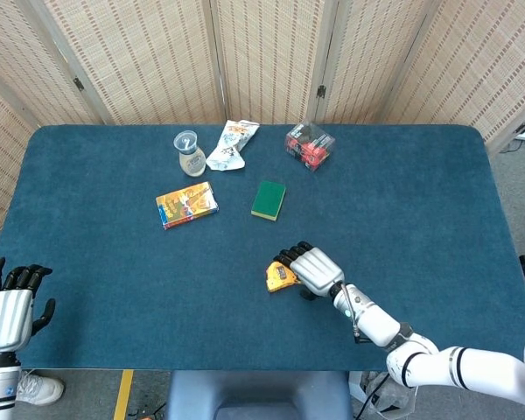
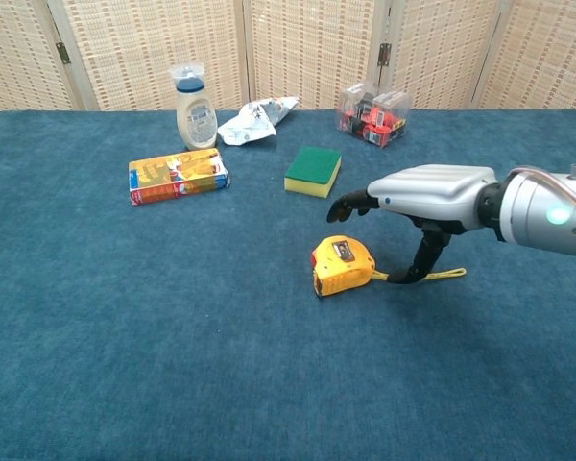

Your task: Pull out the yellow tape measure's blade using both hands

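Two hands, one tape measure, nothing grasped.

Nearest, at the table's (image 1: pixel 87 332) front corner, the left hand (image 1: pixel 6 308) waits released, fingers apart. Mid-table lies the yellow tape measure (image 2: pixel 342 265), its short yellow strap (image 2: pixel 440 276) trailing toward the right arm. The right hand (image 2: pixel 430 187) hovers above it, spread and holding nothing, thumb reaching down to the strap just beside the case. Farther back sit a green sponge (image 2: pixel 313 171), an orange box (image 2: pixel 178 176), a white bottle (image 2: pixel 196 107), a crumpled packet (image 2: pixel 257 120) and a clear case (image 2: pixel 374 111).
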### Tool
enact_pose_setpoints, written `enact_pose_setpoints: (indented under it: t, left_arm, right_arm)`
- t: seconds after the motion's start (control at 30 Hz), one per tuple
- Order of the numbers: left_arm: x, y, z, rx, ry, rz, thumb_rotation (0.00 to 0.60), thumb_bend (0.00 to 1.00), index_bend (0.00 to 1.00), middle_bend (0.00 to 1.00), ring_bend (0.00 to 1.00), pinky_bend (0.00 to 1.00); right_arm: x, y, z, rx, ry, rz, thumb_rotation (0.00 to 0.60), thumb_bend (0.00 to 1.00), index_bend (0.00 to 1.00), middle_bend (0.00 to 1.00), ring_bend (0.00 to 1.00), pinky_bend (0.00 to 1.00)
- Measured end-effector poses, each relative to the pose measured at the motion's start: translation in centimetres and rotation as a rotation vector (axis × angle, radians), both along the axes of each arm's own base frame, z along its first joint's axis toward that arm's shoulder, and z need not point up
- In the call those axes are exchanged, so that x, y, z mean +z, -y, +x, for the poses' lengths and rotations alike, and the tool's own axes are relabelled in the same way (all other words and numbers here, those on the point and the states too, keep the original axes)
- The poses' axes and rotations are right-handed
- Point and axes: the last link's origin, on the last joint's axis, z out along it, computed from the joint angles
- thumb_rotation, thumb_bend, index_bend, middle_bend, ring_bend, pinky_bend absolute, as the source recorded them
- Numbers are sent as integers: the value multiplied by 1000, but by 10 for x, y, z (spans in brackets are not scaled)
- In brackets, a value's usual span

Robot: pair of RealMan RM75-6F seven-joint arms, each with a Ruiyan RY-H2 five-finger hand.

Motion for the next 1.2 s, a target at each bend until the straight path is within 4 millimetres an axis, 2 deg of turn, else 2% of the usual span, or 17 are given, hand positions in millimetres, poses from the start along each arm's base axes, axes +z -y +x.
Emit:
enact_pose_setpoints:
  t: [0.5, 0.7, 0.8, 0.97, 1.2]
  left_arm:
    - [0, -3, -4, 10, 1, -2, 600, 400, 327, 298, 241, 17]
    - [-1, -3, -6, 12, 3, -3, 600, 400, 330, 298, 241, 17]
    - [-1, -6, -5, 8, 6, -6, 600, 400, 327, 298, 241, 17]
    - [0, -14, 0, -24, 26, -17, 600, 400, 310, 298, 241, 17]
    - [-4, -41, 22, -108, 116, -58, 600, 397, 232, 298, 244, 19]
  right_arm:
    - [-26, 18, 15, -13, -36, 18, 600, 303, 212, 232, 194, 125]
    - [-34, 23, 16, -28, -53, 15, 600, 303, 313, 301, 235, 134]
    - [-38, 25, 18, -32, -57, 9, 600, 303, 419, 368, 288, 167]
    - [-34, 29, 24, -62, -6, -17, 600, 303, 522, 448, 361, 202]
    - [-13, 37, 42, -140, 113, -57, 600, 303, 555, 473, 394, 208]
